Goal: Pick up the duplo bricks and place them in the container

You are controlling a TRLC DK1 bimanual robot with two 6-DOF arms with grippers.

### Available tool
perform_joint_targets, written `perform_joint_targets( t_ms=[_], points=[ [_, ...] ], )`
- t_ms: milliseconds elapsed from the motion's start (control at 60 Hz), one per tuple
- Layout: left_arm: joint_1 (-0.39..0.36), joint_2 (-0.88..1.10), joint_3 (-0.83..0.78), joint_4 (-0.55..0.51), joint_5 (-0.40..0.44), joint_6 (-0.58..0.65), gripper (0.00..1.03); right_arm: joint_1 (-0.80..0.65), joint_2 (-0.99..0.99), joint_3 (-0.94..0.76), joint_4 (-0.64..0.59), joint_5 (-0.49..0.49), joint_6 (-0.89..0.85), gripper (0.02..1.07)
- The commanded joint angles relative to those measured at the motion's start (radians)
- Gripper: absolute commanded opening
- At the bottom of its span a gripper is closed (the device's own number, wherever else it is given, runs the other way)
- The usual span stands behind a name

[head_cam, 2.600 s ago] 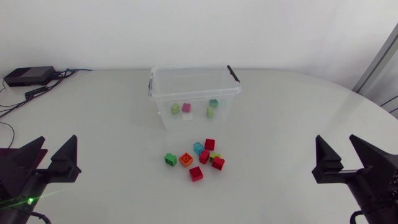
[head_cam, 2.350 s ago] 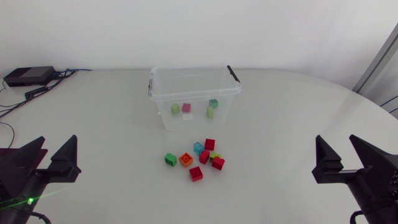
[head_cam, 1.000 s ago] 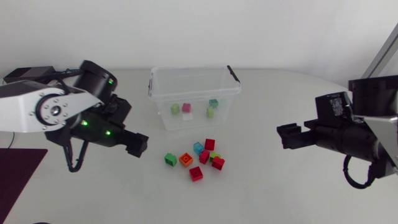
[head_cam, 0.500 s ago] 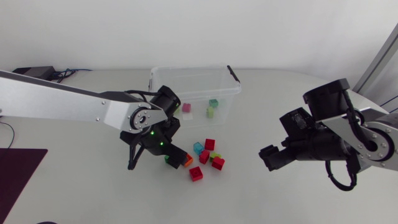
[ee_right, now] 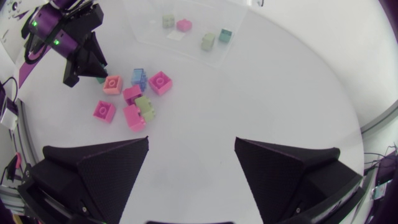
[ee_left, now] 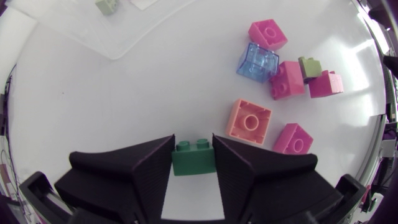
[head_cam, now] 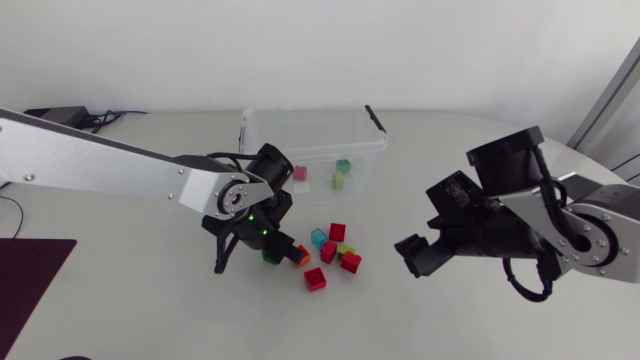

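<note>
A cluster of duplo bricks lies on the table in front of the clear container (head_cam: 312, 155). My left gripper (head_cam: 268, 250) is down at the cluster's left end, shut on the green brick (ee_left: 194, 157), which sits upright between both fingers. Just beside it lies the orange brick (ee_left: 250, 121), with a blue brick (ee_left: 257, 61) and several red ones (head_cam: 337, 232) farther on. My right gripper (ee_right: 191, 158) hangs open and empty above the table, to the right of the cluster (ee_right: 134, 93). The container (ee_right: 186, 31) holds several small bricks.
The container's black handle (head_cam: 375, 118) sticks up at its right rim. A black box with cables (head_cam: 45, 120) lies at the far left. A dark mat (head_cam: 30, 270) covers the front left corner. My right arm (head_cam: 520, 215) stands over the right half of the table.
My left gripper swung in from the left, came down over the green brick and shut on it. My right arm drew in leftward toward the cluster, its gripper still open.
</note>
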Motion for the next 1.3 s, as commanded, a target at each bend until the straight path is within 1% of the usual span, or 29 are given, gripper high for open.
perform_joint_targets(
  t_ms=[0,150,250,367,450,533,550,667,817,917,967,983,1017,1050,1067,1083,1117,1150,1217,1250,1283],
  points=[
    [0.002,-0.028,-0.036,-0.004,-0.003,0.001,0.29,0.027,0.038,0.023,-0.024,-0.011,-0.032,1.02],
    [0.022,-0.143,-0.044,-0.034,0.005,0.047,0.28,0.121,0.146,0.052,-0.035,-0.033,-0.061,1.02],
    [0.032,-0.222,-0.032,-0.051,0.017,0.064,0.28,0.186,0.205,0.084,-0.036,-0.025,-0.069,1.02],
    [0.051,-0.307,-0.003,-0.068,0.051,0.082,0.28,0.251,0.287,0.135,-0.027,0.038,-0.098,1.02],
    [0.065,-0.365,0.031,-0.066,0.066,0.082,0.28,0.265,0.347,0.170,-0.019,0.049,-0.113,1.02],
    [0.075,-0.397,0.053,-0.063,0.074,0.081,0.28,0.282,0.403,0.195,-0.008,0.069,-0.127,0.95],
    [0.083,-0.408,0.060,-0.060,0.086,0.081,0.28,0.283,0.409,0.196,-0.005,0.073,-0.132,0.95],
    [0.103,-0.431,0.071,-0.031,0.106,0.079,0.28,0.289,0.445,0.195,0.019,0.092,-0.140,0.86],
    [0.120,-0.446,0.079,0.033,0.125,0.072,0.28,0.282,0.474,0.185,0.067,0.095,-0.158,0.68],
    [0.138,-0.440,0.094,0.085,0.132,0.061,0.28,0.280,0.482,0.185,0.087,0.099,-0.166,0.53],
    [0.144,-0.420,0.112,0.092,0.134,0.058,0.28,0.280,0.491,0.187,0.093,0.104,-0.167,0.43],
    [0.146,-0.416,0.115,0.098,0.134,0.058,0.28,0.280,0.494,0.188,0.093,0.105,-0.167,0.38],
    [0.154,-0.403,0.119,0.131,0.138,0.048,0.28,0.279,0.498,0.188,0.093,0.105,-0.172,0.35],
    [0.154,-0.394,0.122,0.141,0.140,0.048,0.28,0.279,0.498,0.187,0.093,0.107,-0.172,0.33],
    [0.155,-0.393,0.122,0.144,0.140,0.047,0.28,0.279,0.498,0.185,0.093,0.107,-0.173,0.29],
    [0.157,-0.387,0.119,0.173,0.140,0.039,0.28,0.277,0.498,0.184,0.091,0.107,-0.173,0.28],
    [0.157,-0.380,0.120,0.187,0.140,0.036,0.28,0.279,0.494,0.181,0.085,0.107,-0.173,0.27],
    [0.158,-0.373,0.120,0.204,0.140,0.032,0.28,0.279,0.486,0.175,0.085,0.107,-0.176,0.22],
    [0.161,-0.351,0.123,0.245,0.140,0.024,0.29,0.277,0.465,0.164,0.076,0.110,-0.176,0.21],
    [0.163,-0.338,0.129,0.259,0.140,0.019,0.29,0.269,0.436,0.156,0.074,0.108,-0.178,0.15],
    [0.166,-0.310,0.140,0.276,0.140,0.012,0.29,0.265,0.402,0.145,0.065,0.108,-0.182,0.15]
  ],
)
